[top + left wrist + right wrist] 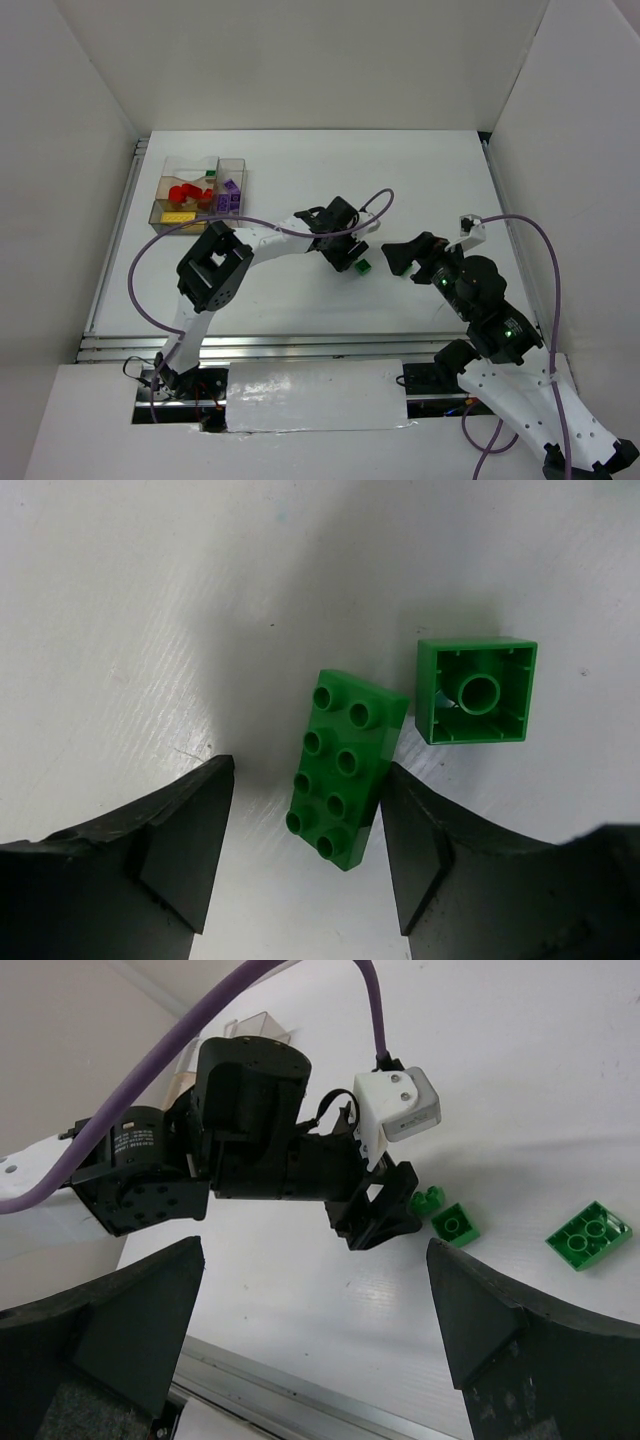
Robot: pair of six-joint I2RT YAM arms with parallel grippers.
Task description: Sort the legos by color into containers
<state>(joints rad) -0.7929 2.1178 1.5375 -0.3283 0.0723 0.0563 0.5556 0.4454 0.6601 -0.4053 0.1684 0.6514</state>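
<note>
My left gripper point(306, 780) stands open astride the long green brick point(343, 768) on the table point(120, 600), a square green brick point(477, 690) at its 2 o'clock; my right gripper point(312, 1260) is open and empty.

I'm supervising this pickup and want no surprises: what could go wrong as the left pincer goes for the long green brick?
The long green brick lies skewed inside the open left pincer, so closing may twist it or squirt it out. The upturned square green brick sits close beside it, near one finger, and could get bumped or caught.
</note>
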